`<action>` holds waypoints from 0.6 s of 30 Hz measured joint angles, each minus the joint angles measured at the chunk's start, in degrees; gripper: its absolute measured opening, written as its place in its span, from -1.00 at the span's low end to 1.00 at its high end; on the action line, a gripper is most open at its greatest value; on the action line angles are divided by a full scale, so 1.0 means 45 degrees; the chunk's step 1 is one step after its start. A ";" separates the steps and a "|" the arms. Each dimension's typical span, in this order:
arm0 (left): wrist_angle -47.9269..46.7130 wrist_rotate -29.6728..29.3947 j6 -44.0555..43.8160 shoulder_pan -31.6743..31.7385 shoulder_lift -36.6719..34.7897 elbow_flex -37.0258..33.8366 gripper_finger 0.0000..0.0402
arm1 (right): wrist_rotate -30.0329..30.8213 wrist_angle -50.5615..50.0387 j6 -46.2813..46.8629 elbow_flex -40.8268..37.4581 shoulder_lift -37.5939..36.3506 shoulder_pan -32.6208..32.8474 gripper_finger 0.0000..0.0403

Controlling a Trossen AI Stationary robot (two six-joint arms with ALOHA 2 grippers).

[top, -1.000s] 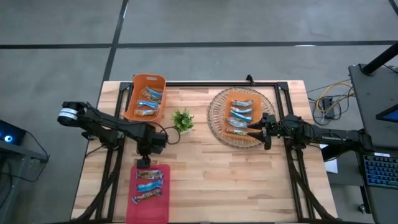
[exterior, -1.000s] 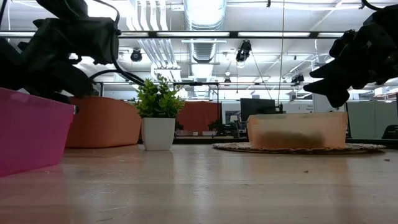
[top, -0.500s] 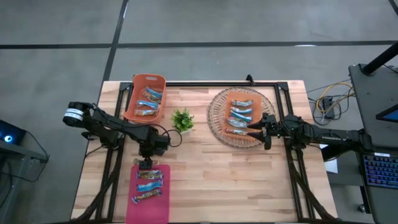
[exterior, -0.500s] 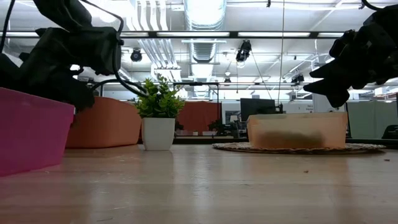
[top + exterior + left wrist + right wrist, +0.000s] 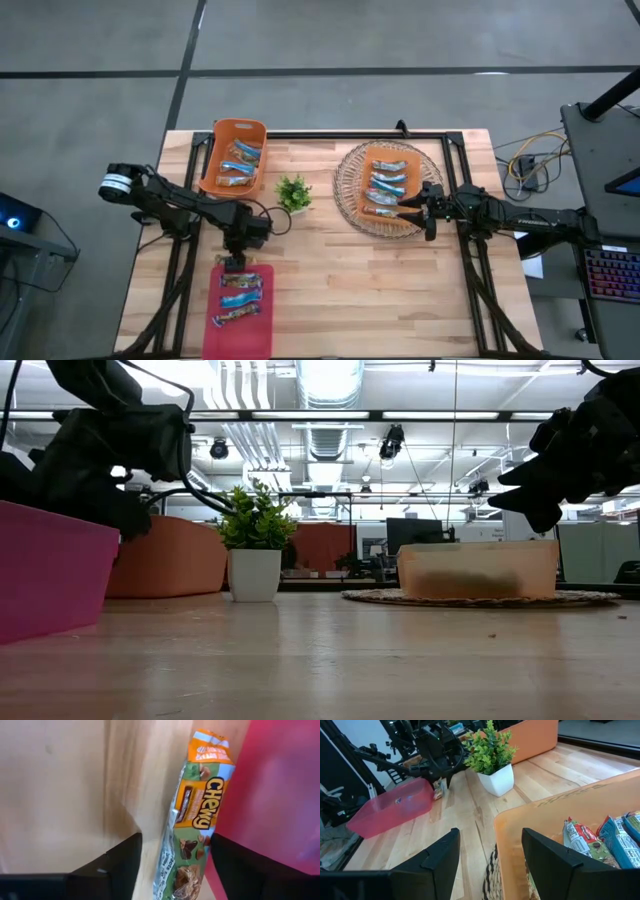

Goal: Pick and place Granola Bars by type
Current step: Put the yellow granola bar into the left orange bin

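Note:
My left gripper (image 5: pixel 232 260) hangs over the table just beyond the far end of the pink bin (image 5: pixel 240 335), pointing steeply down, closing around a green-and-orange granola bar (image 5: pixel 200 815). The right wrist view shows that bar (image 5: pixel 438 791) lying between the fingers, close to the bin's end wall (image 5: pixel 422 790). Three more bars (image 5: pixel 240 295) lie in the pink bin. My right gripper (image 5: pixel 405 208) waits open and nearly level at the rim of the orange bin (image 5: pixel 530 815) on the wicker mat (image 5: pixel 345 190), where several silver-blue bars (image 5: pixel 385 185) lie. My left gripper has the bar between its two fingers, one at each long edge (image 5: pixel 212 845), and comes at it from above, pointing steeply down. The fingers stand either side of the bar near its middle. The bar lies on the table between them, by the pink bin's outer wall.
A second orange bin (image 5: pixel 215 150) with several bars stands at the table's far left. A small green plant in a white pot (image 5: pixel 293 192) sits between the two orange bins. Bare wood (image 5: pixel 370 290) spreads across the table's near middle and right.
My left gripper has sunk a little toward the table at the pink bin's far end, closing its fingers around the bar. My right arm has kept still.

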 joint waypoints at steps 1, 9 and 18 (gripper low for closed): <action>0.0002 -0.0058 -0.0055 0.0000 0.0000 -0.0005 0.05 | 0.0000 -0.0002 0.0000 0.0003 0.0000 0.0005 0.01; 0.0048 -0.0203 -0.0213 0.0000 0.0017 -0.0042 -0.57 | 0.0000 0.0000 0.0000 0.0003 0.0000 0.0005 0.01; -0.0140 -0.0498 -0.0472 -0.0024 -0.0022 0.0202 -0.95 | 0.0000 0.0000 0.0000 -0.0002 0.0000 0.0005 0.01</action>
